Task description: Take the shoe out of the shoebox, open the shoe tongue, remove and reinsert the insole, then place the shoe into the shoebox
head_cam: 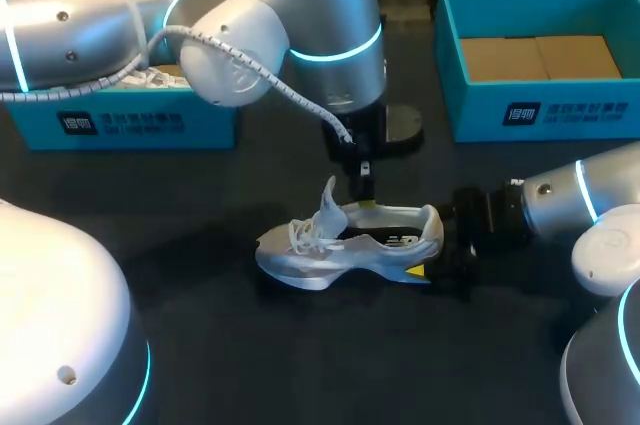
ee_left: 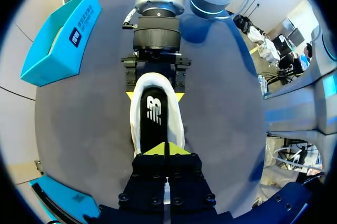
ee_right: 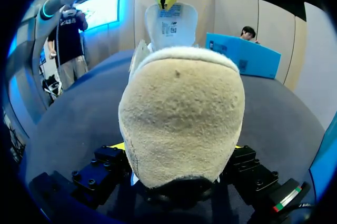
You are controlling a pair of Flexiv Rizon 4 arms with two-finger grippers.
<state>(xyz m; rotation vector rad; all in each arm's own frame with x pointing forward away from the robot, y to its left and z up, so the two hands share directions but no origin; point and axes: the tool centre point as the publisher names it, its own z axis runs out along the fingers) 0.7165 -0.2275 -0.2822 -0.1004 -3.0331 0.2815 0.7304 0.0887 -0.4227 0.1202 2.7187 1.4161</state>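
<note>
A white sneaker (head_cam: 345,243) lies on the dark table, toe to the left. My left gripper (head_cam: 362,193) comes down from above and is shut just behind the shoe's upright tongue (ee_right: 171,23). In the left wrist view its yellow tips (ee_left: 166,149) are pressed together above the black insole (ee_left: 155,121), which lies inside the shoe. My right gripper (head_cam: 432,247) reaches in level from the right. Its fingers (ee_left: 129,96) clamp the heel (ee_right: 181,113) from both sides.
An open blue shoebox (head_cam: 540,110) with a cardboard floor stands at the back right. A second blue box (head_cam: 120,123), holding something white, stands at the back left under my left arm. Bare dark table lies in front of the shoe.
</note>
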